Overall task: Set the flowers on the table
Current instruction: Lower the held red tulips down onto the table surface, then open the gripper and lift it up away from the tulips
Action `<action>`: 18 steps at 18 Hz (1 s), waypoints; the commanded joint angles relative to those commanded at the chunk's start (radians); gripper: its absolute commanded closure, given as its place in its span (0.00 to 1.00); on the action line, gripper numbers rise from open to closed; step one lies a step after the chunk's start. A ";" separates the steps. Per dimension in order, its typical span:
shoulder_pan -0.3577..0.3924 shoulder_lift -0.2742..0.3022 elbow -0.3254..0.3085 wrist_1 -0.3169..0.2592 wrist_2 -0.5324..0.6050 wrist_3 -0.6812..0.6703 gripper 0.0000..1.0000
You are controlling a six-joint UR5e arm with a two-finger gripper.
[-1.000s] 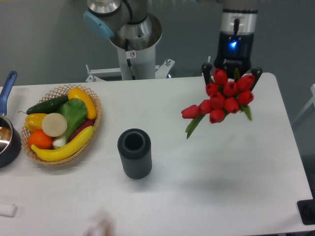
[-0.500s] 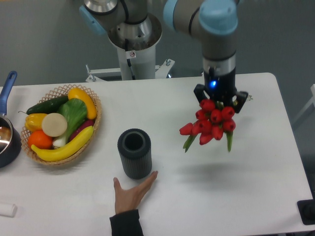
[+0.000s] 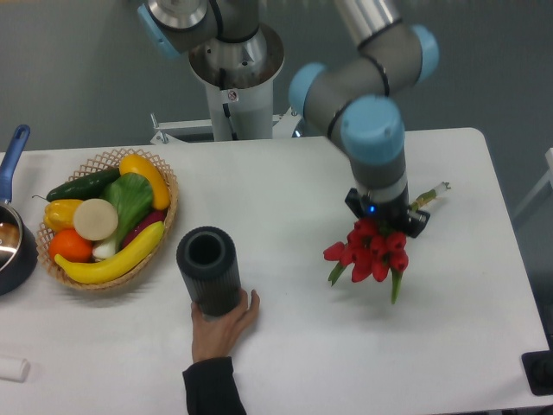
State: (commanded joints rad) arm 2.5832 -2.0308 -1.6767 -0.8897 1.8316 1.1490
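Pinching the flowers (image 3: 373,252) at centre right of the frame, the claw (image 3: 385,218) holds them just above the surface (image 3: 294,346); judged light, soft, crushable; grip belongs on bound stems.

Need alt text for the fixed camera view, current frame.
A robot arm's gripper holds a bunch of red tulips with green stems over the white rectangular table. A person's hand grips a dark ribbed cylindrical vase beside a wicker basket of produce.

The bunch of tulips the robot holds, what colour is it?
Red tulips with green leaves, in the fixed camera view.
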 joint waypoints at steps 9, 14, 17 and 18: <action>-0.014 -0.055 0.020 0.011 -0.002 -0.008 0.38; -0.012 -0.052 0.025 0.040 -0.020 -0.002 0.00; -0.009 -0.019 0.020 0.043 -0.055 -0.008 0.00; -0.008 -0.005 0.022 0.043 -0.073 -0.009 0.00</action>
State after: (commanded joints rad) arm 2.5755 -2.0357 -1.6552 -0.8468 1.7581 1.1398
